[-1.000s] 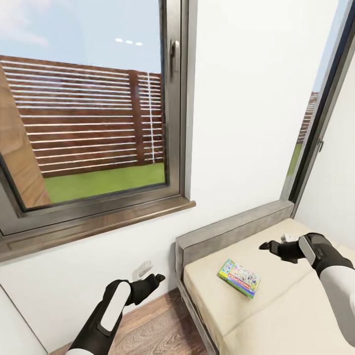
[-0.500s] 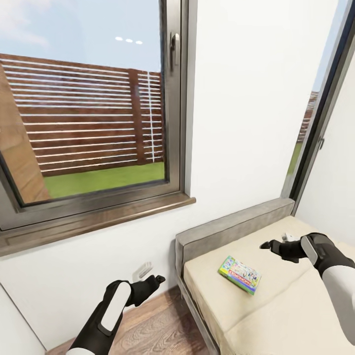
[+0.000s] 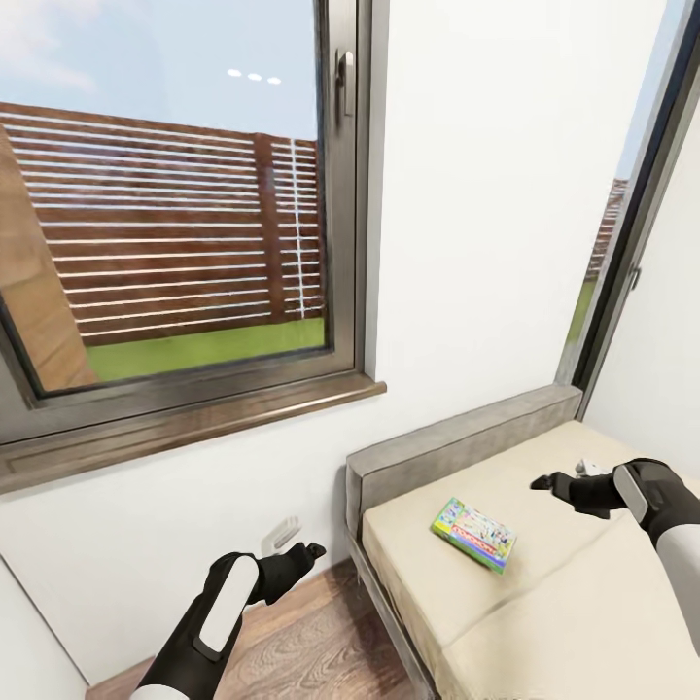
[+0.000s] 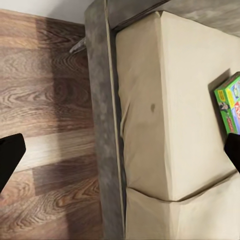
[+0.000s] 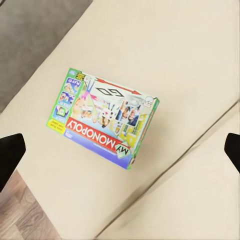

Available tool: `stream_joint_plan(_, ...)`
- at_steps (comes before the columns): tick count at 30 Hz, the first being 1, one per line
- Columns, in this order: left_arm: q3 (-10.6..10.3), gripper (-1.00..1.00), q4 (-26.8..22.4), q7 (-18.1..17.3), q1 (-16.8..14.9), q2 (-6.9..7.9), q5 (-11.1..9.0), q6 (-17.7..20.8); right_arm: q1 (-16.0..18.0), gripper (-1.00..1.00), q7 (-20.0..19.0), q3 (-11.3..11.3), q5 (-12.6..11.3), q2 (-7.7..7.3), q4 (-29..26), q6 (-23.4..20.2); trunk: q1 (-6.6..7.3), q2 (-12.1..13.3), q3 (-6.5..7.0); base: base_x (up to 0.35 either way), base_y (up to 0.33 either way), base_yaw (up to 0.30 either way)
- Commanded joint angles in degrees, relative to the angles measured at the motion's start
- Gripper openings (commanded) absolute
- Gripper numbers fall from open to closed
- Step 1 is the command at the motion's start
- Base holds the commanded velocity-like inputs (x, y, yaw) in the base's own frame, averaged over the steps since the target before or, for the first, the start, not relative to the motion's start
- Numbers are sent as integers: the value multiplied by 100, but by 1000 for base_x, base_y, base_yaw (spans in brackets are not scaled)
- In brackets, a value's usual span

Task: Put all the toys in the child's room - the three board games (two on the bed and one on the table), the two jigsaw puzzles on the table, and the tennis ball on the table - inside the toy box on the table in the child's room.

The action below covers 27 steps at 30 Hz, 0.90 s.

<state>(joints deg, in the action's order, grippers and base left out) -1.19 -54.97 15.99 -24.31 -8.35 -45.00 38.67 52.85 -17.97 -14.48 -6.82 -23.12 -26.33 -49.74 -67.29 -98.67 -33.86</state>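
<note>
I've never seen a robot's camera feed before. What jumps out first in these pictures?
The bright Monopoly box catches the eye first: it lies flat, alone on the beige mattress of the bed, in the room's corner. Next is the big window on the wall beside the bed, looking onto a brown slatted fence and grass. The right gripper hovers above the mattress, past the box; the left gripper hangs over the wood floor.

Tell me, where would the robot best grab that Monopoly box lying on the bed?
Probably across its narrow width, coming straight down from above. The Monopoly box lies flat, face up on the beige mattress, nothing touching it, so both long edges are free. The right gripper, jaws open, hovers nearest; the soft mattress should let fingers sink beside the edges.
</note>
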Motion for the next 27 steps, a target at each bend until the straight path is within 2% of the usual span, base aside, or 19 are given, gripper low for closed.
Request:
stream_joint_plan(1, -5, 100, -8, 53, -3, 0, -61, 10, 4, 100, 8, -19, -32, -14, -4, -33, -22, -45, -25, 0, 0, 0)
stream_joint_plan(12, -3, 100, -6, 22, -4, 0, -68, 16, 6, 100, -1, -27, -38, -80, -4, -42, -264, -486, -222, 0, 0, 0)
stream_joint_plan(18, -3, 100, -6, 0, -4, 0, -69, 17, 25, 100, -8, -28, -39, -93, 2, -190, -396, -727, -330, 0, 0, 0)
stream_joint_plan(22, -4, 100, -6, -13, -6, 0, -70, 19, 181, 100, -12, -28, -28, -101, 35, -339, -483, -887, -402, 0, 0, 0)
stream_joint_plan(27, -6, 100, -5, -33, -9, -5, -76, 41, 709, 100, -9, -23, -15, -108, 147, -635, -593, -1088, -492, 0, 0, 0)
